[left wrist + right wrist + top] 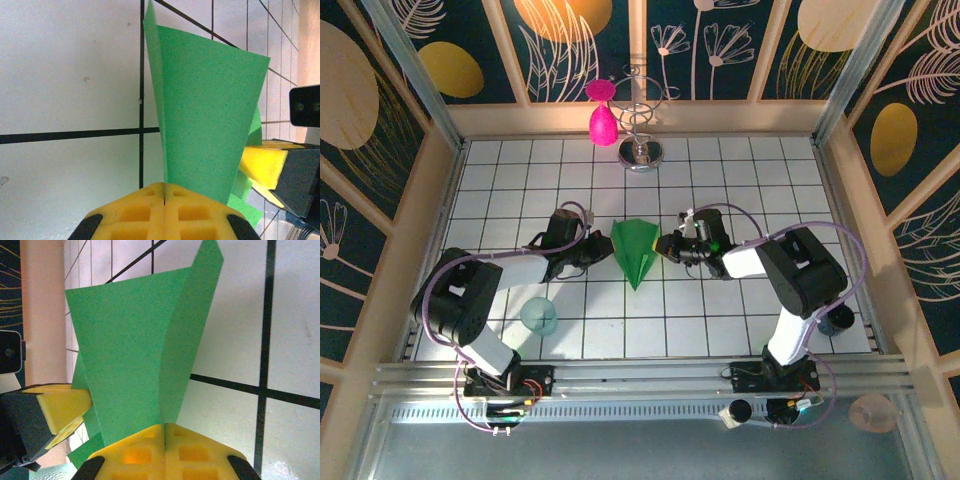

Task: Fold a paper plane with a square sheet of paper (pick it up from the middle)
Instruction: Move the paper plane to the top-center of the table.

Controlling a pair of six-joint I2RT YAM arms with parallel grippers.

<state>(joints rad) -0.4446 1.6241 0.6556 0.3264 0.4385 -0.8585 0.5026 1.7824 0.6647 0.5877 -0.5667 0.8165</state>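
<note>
Paper plane (637,250): green, part-folded, centre of the top view; left gripper (165,192) and right gripper (164,432) each pinch an opposite edge, fingers pressed together; risk: opposed pulling could tear it or spring the folds open.

Top view looks down; close wrist views share the paper plane (200,115).

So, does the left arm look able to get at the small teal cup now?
Probably not yet: the left gripper is shut on the green paper plane. The teal cup stands free beside that arm.
</note>
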